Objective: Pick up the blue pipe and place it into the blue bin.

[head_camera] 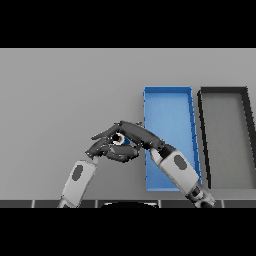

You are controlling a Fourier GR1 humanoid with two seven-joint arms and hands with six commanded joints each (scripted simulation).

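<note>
Only a pale round end and a sliver of blue show of the blue pipe [120, 139], squeezed between my two hands just left of the blue bin [170, 107]. My left hand [106, 149] comes up from the lower left, its fingers curled round the pipe from below. My right hand [136, 133] reaches in from the lower right across the bin. It lies over the pipe with its fingers stretched out to the left. The rest of the pipe is hidden by the hands. The blue bin is a long, open tray with nothing visible inside it.
A black bin [244, 107] of the same long shape stands right of the blue one, almost touching it. My right forearm [179, 169] crosses the blue bin's near end. Grey table [65, 95] spreads to the left and behind.
</note>
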